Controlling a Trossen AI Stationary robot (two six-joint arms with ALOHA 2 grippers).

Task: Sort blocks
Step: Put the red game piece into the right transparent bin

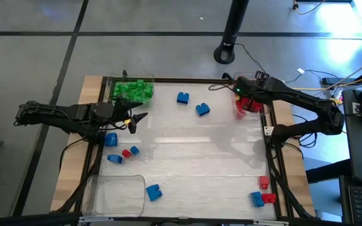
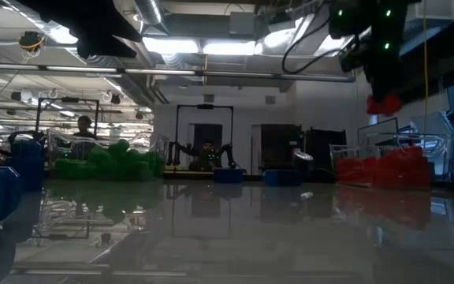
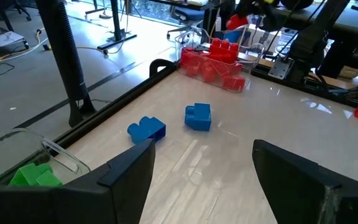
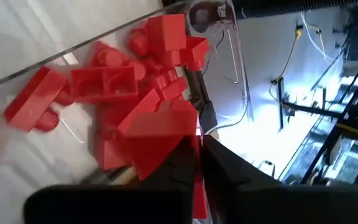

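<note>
Right pincer: my fingers pinched on a red block, held above the red tray so it drops among its own colour.
Left pincer: spread wide, holding nothing, near the green tray.
Loose blocks: blue pair mid-desk.

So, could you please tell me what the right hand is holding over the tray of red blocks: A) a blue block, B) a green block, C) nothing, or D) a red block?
D: the right hand is shut on a red block, hovering above the tray of red blocks.
</note>
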